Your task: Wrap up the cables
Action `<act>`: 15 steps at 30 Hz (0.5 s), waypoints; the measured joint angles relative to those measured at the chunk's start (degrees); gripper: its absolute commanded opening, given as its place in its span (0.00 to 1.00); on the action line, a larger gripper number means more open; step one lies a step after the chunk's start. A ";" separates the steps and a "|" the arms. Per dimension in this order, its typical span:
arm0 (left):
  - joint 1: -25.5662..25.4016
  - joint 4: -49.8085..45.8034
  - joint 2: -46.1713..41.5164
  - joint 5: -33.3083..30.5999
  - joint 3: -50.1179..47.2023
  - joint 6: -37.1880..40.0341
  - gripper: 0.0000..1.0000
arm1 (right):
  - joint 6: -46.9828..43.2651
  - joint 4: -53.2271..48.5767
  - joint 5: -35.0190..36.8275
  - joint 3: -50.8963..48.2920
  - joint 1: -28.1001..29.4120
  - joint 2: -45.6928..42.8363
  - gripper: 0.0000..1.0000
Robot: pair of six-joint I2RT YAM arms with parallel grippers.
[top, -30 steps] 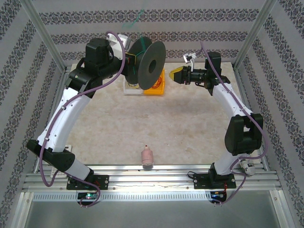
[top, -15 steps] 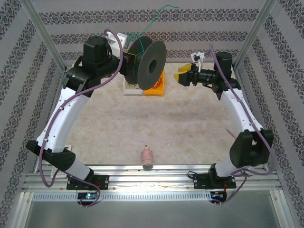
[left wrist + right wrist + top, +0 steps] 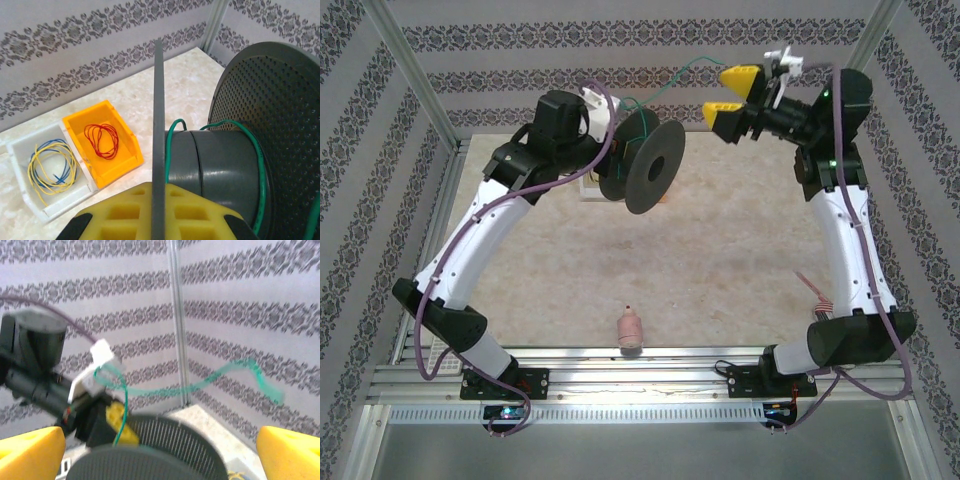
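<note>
No legible writing on anything.

Spool (image 3: 650, 165): dark grey plastic, held upper centre of the top view. Its round flanges are perforated with fine holes and its hub is smooth. The near flange is seen edge-on in the left wrist view, clamped between the yellow foam-like pads of the left gripper (image 3: 159, 212).

Green cable (image 3: 170, 142): thin and thread-like, looped over the hub in a few turns. In the top view its free end is strung up and right toward the right gripper (image 3: 732, 95). Contact with the upper finger cannot be told. In the right wrist view the tail hangs blurred between the widely parted yellow fingers (image 3: 30, 452), ungripped.

Lower left of the left wrist view: red cable (image 3: 101, 140) is coiled in a glossy orange bin (image 3: 128, 140). Yellow and blue cables (image 3: 50, 165) are coiled in the white bin (image 3: 12, 165) touching its left side.

Table (image 3: 740, 250): beige, marbled. A small pink bottle (image 3: 630, 328) is seen at lower centre of the top view.

Versus a second ago:
- The right gripper is raised to the upper right and its jaws are spread much wider.
- The spool is shifted right and turned.
- The green tail is swung from top centre over to the right.
</note>
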 measured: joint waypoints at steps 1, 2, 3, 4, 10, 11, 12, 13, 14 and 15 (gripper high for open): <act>-0.42 -0.11 0.35 0.02 0.00 0.02 0.00 | 2.27 1.92 0.31 1.16 -0.39 1.11 0.94; -0.74 -0.15 0.57 0.04 0.00 0.02 0.00 | 4.37 3.67 0.68 2.12 -0.72 2.25 0.94; -1.07 -0.20 0.74 0.04 0.00 0.02 0.00 | 6.80 5.57 1.14 3.06 -1.07 3.63 0.92; -1.38 -0.22 0.92 0.02 0.00 0.02 0.00 | 8.90 7.04 1.46 3.82 -1.29 4.94 0.89; -1.99 -0.28 1.46 -0.02 0.02 0.07 0.00 | 18.12 12.24 2.78 5.68 -1.75 11.10 0.80; -2.01 -0.31 1.55 0.00 0.02 0.11 0.00 | 18.93 12.55 2.86 5.68 -1.75 11.52 0.78; -2.08 -0.35 1.68 0.02 0.02 0.20 0.00 | 19.85 12.96 2.91 5.68 -1.73 11.82 0.76; -2.12 -0.37 1.86 0.02 0.04 0.22 0.00 | 20.59 13.27 2.93 5.68 -1.73 11.91 0.72; -2.12 -0.42 2.03 0.02 0.11 0.24 0.00 | 20.98 13.62 2.93 5.68 -1.73 11.91 0.68; -2.12 -0.44 2.29 0.02 0.20 0.24 0.00 | 21.35 14.29 2.97 5.68 -1.73 11.91 0.60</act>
